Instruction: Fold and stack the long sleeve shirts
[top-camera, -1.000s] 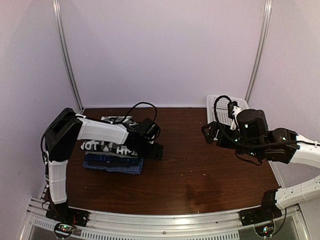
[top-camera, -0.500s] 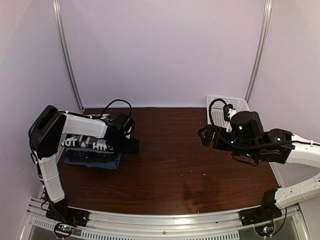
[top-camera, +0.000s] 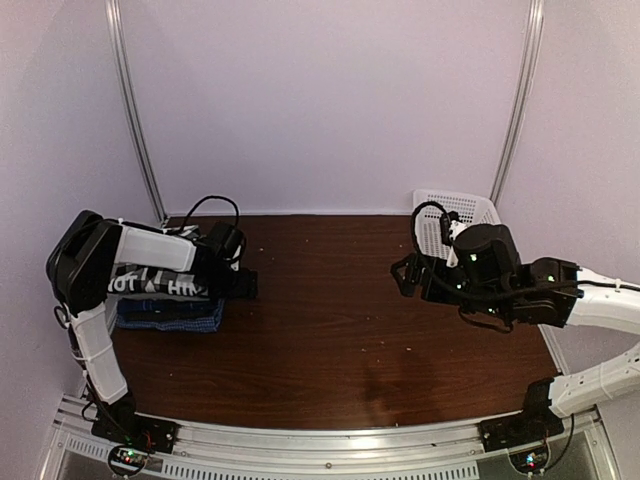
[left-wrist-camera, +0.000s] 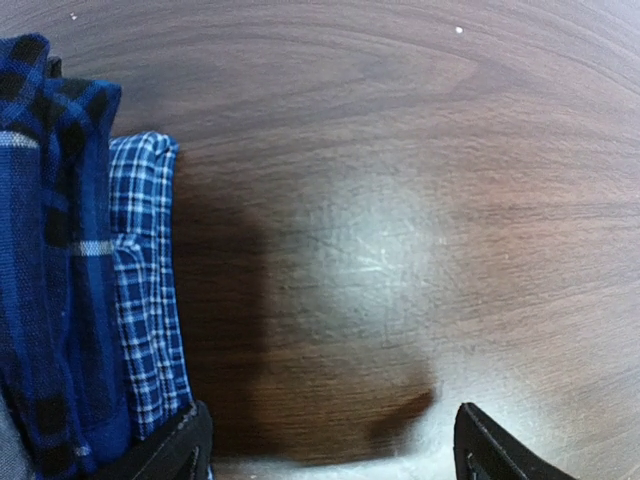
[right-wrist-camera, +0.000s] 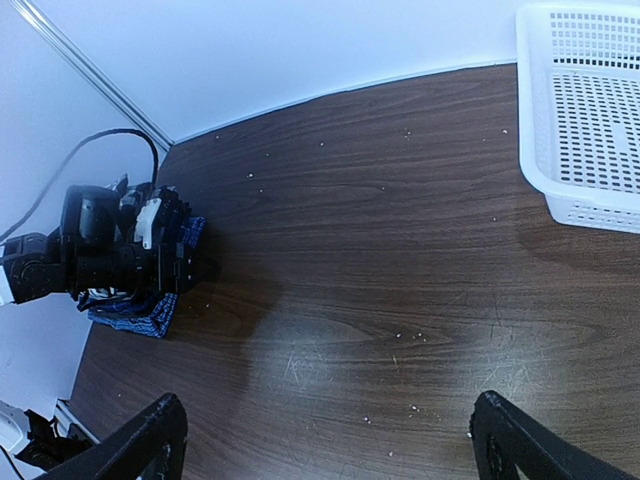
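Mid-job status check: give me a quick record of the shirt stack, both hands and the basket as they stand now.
shirts: folded and piled at the left side of the table, blue-checked layers at the bottom
left hand: open, empty, low beside the pile's right edge
right hand: open, empty, above the table's right half
basket: white, far right corner, no cloth visible in it
loose shirts: none in view
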